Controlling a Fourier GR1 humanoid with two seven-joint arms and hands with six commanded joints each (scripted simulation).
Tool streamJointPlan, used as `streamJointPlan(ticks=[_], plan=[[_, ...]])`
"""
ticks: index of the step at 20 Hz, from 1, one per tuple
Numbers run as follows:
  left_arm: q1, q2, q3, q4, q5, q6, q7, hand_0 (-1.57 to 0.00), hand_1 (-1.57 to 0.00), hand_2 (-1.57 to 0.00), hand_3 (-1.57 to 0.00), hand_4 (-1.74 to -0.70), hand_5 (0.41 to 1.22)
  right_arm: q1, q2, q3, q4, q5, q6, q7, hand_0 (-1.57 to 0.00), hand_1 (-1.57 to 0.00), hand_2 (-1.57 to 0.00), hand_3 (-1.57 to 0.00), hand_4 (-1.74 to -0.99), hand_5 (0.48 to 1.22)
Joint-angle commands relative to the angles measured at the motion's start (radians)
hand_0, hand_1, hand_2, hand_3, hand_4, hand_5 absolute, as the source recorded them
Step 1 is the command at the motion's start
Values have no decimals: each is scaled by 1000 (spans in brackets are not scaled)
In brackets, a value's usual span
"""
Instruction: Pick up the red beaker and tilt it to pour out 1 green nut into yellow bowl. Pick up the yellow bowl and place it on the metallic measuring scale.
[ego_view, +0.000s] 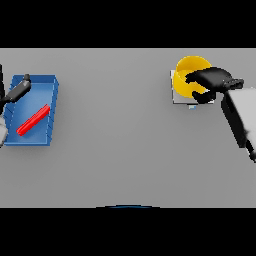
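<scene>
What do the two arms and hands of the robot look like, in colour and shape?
The right arm is a light grey, boxy segment with a dark edge along its underside. It ends in a glossy black right hand with thick, rounded fingers. The left hand is dark grey to black and slender; only a small white and grey piece of the left arm shows at the edge. No cables or markings are visible.

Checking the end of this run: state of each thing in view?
Yellow bowl: upright on the metallic measuring scale, gripped.
Red beaker: lying flat in the blue tray.
Right hand: curled round the bowl's rim.
Left hand: over the tray, holding nothing.
</scene>
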Motion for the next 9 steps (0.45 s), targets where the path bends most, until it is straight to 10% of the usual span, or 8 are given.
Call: streamJointPlan(ticks=[1,9], plan=[[0,-1,2,-1,0,5,7,1,1,1,1,-723,664,6,-3,-3,-4,-3,-4,-5,-132,-117,-156,-359,-1542,838],[-9,-1,1,4,-3,3,6,1,1,1,1,-726,665,-5,10,-14,42,-5,-2,33,-21,-19,-25,-146,-1478,738]])
